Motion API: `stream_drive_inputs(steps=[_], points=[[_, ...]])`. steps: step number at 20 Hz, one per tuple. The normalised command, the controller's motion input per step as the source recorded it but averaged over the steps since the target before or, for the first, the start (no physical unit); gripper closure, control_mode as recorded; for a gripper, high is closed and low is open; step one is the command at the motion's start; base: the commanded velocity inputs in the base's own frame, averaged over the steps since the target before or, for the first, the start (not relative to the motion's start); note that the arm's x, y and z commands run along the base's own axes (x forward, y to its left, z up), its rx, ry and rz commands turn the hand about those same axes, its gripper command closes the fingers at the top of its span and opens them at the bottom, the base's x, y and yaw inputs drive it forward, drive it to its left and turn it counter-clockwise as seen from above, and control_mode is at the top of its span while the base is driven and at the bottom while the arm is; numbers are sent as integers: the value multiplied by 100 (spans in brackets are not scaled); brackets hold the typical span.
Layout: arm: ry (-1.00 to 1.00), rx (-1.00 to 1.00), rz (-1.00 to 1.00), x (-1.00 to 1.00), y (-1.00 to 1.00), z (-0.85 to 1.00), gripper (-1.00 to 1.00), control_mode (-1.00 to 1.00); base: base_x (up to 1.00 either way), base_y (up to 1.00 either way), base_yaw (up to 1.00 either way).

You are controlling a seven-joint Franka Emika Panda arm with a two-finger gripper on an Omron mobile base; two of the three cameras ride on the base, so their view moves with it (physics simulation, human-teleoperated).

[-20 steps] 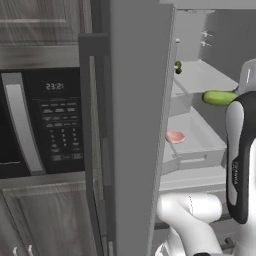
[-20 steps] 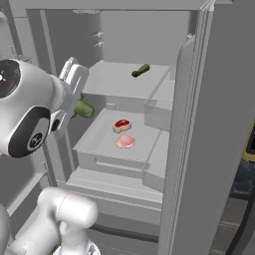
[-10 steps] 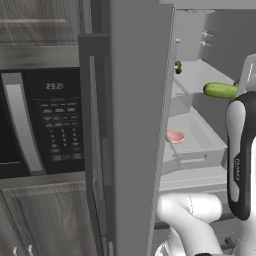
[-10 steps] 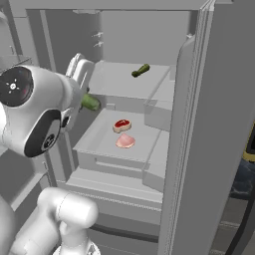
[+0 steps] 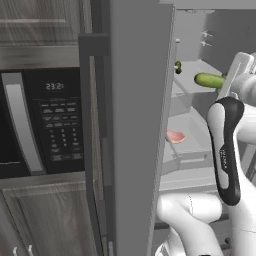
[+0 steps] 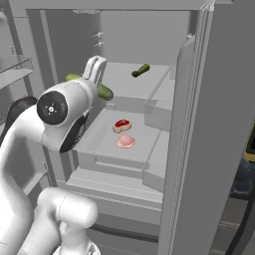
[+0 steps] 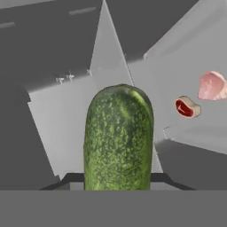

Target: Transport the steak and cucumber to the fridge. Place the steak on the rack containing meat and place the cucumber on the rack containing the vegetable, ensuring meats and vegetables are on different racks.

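I can read one thing: the microwave [image 5: 47, 125] clock display [image 5: 54, 86] shows 23:21. Its keypad [image 5: 61, 135] carries small white markings, too tiny for me to make out.

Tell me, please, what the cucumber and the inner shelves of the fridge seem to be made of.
The cucumber, held in the gripper, looks like vegetable flesh under a glossy skin: deep green, finely speckled, with a soft sheen. The shelves of the fridge look like matte pale grey plastic: flat, even colour, no reflections. Painted metal cannot be excluded.
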Motion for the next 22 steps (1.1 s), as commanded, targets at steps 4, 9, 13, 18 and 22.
stream_drive_inputs(steps=[4, 9, 13, 18, 22], points=[[0, 5, 2, 74, -18, 0, 100, -100, 0, 0, 0], [17, 0, 0, 45, -6, 10, 100, -100, 0, 0, 0], [26, 0, 1, 43, -13, 9, 100, -100, 0, 0, 0], [11, 0, 6, 46, -17, 0, 100, -100, 0, 0, 0], [0, 0, 2, 36, -6, -7, 100, -100, 0, 0, 0]])
